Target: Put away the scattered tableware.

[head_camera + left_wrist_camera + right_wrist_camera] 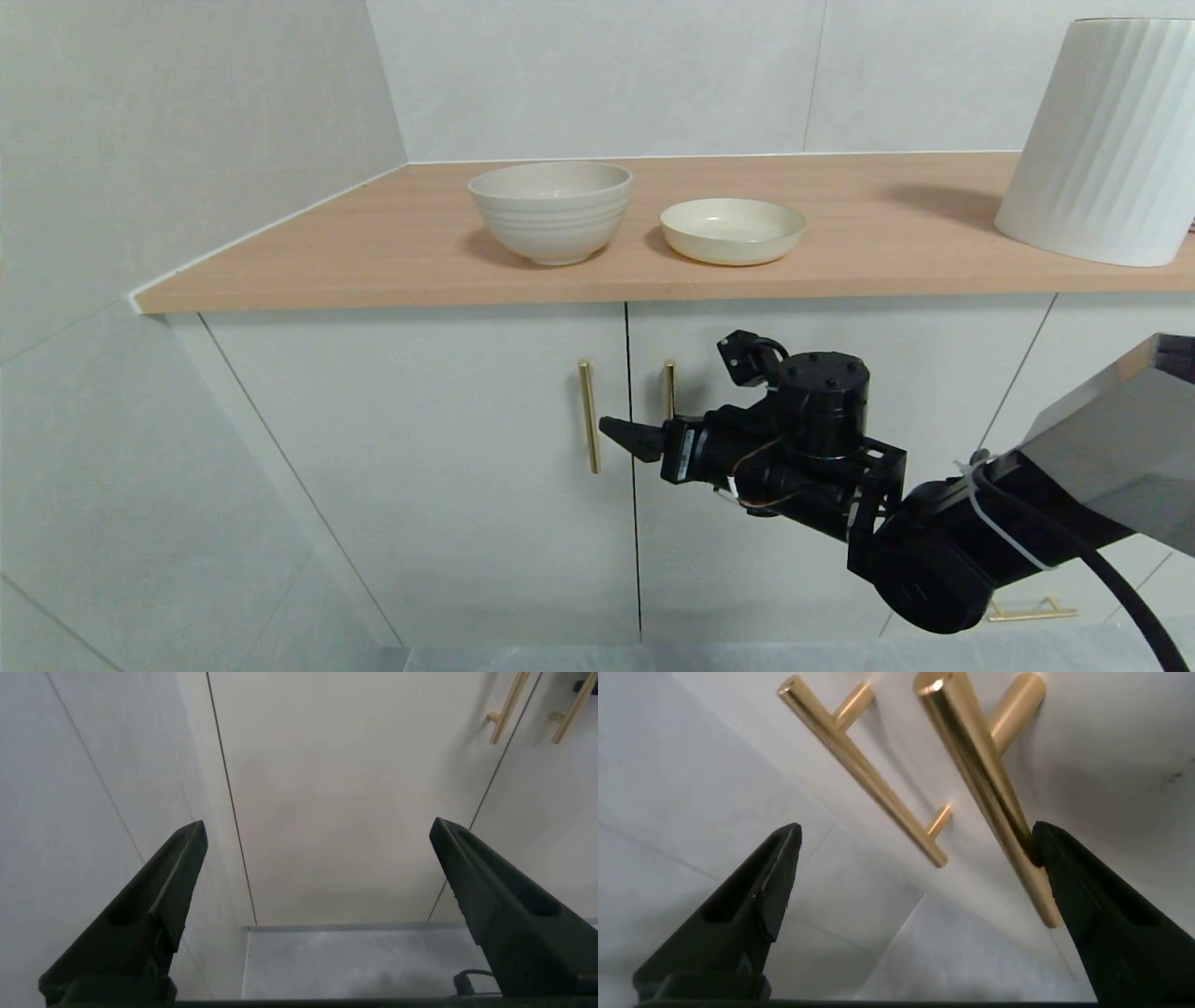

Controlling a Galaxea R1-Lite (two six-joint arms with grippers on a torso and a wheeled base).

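deep bowl [551, 210] and shallow dish [732, 230] side by side on table [373, 252] | right gripper [624, 439] below table edge, at brass handles [588, 415], fingers spread apart | left gripper [318, 915] fingers wide apart, facing cabinet door [355, 803]

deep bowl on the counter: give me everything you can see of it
The deep bowl is off-white and looks like glazed ceramic, with horizontal ridges round its outer wall and a narrow foot. It stands upright and looks empty, on the wooden countertop, left of the shallow dish and apart from it. Only the countertop touches it.
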